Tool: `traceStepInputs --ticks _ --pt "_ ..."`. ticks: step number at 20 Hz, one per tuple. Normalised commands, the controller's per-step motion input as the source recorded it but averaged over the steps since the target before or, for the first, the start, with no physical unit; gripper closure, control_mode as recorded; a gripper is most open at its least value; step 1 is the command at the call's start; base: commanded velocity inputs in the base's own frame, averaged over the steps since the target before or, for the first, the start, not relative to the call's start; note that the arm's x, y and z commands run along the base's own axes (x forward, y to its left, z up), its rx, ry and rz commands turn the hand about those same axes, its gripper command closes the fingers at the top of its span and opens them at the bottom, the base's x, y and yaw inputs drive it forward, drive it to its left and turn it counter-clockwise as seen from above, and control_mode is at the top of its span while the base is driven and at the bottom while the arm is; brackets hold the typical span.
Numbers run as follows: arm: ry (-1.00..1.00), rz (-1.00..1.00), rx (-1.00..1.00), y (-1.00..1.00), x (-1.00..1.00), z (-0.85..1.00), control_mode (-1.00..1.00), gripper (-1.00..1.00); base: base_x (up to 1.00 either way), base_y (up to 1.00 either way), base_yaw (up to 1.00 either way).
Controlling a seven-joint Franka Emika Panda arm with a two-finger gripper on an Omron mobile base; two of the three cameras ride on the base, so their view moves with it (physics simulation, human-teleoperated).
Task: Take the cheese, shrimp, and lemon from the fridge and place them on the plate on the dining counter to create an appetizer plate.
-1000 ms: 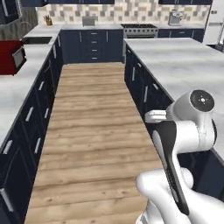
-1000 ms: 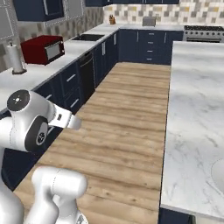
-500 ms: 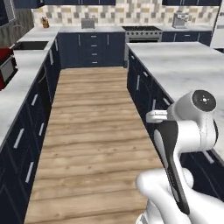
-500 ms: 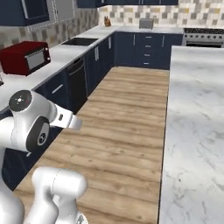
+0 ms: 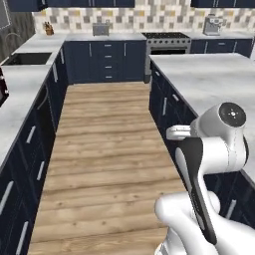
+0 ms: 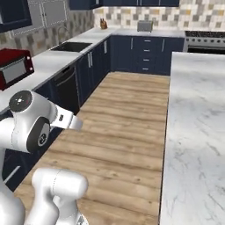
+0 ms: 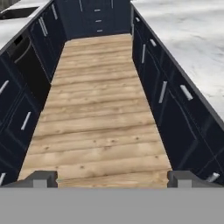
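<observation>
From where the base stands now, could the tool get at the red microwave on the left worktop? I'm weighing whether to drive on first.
Probably not. The red microwave sits far out to the arm's left, while the open tool points down the wooden floor aisle between the navy cabinets. Nothing blocks the way.

wood floor aisle [image 7: 100, 113] clear ahead; dining counter [image 7: 188, 39] right, cabinets [image 7: 22, 87] left.

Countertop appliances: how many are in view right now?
3: a toaster on the back worktop, a coffee machine right of the stove, a red microwave on the left worktop. More may lie out of frame.
</observation>
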Motion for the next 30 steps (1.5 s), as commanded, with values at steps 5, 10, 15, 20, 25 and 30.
traceStepInputs --ticks 5,10,15,20,25,30 --pt "0.00 0.00 0.00 0.00 0.00 0.00 1.00 -1.00 1.00 0.00 0.00" --pt "0.00 0.00 0.00 0.00 0.00 0.00 1.00 -1.00 1.00 0.00 0.00" --pt "0.00 0.00 0.00 0.00 0.00 0.00 1.00 -1.00 1.00 0.00 0.00" --pt "0.00 0.00 0.00 0.00 0.00 0.00 1.00 -1.00 1.00 0.00 -0.02" --pt "0.00 0.00 0.00 0.00 0.00 0.00 1.00 -1.00 1.00 0.00 -0.05" --pt "0.00 0.00 0.00 0.00 0.00 0.00 1.00 -1.00 1.00 0.00 -0.04"
